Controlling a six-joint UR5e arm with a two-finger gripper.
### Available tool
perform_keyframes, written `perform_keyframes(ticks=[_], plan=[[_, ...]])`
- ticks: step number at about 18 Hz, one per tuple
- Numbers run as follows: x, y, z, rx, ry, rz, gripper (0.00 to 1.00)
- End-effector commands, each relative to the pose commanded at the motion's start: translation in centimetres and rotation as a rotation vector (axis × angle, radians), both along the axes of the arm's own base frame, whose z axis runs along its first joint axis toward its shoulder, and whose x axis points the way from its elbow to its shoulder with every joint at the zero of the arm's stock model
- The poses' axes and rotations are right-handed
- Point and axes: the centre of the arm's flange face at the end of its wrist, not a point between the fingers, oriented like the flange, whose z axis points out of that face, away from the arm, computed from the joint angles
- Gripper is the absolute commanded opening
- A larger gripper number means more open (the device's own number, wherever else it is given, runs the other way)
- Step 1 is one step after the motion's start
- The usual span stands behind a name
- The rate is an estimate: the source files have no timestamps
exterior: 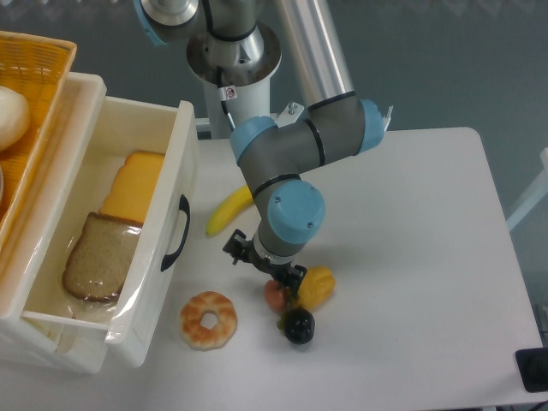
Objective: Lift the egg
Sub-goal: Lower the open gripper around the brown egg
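Note:
The egg (272, 297) is a small pinkish-tan ball on the white table, wedged between the yellow bell pepper (316, 286) and the black round fruit (299, 326). Most of it shows; only its upper right edge is covered by my gripper. My gripper (264, 265) hangs just above and up-left of the egg, pointing down. Its two black fingers (234, 249) stand spread apart, open, with nothing seen between them. One finger sits right at the egg's upper edge.
A banana (226, 212) lies up-left of the gripper and a glazed donut (208, 319) to the lower left. The open white drawer (163, 197) at left holds bread (96, 257) and cheese (134, 186). A yellow basket (34, 94) holds a white bun (10, 116).

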Motion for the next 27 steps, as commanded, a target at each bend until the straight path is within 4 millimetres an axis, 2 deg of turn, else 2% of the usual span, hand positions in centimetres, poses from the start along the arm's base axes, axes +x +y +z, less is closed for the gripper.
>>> perform_keyframes(ticks=[10,18,27], plan=[[-2.8,-0.5,0.7,0.014,0.020,0.035,1.00],[-2.2,0.1,-0.7,-0.003,-0.004,0.055,1.00],[-0.4,0.4,-2.1,-0.029,-0.027,0.064,1.00]])
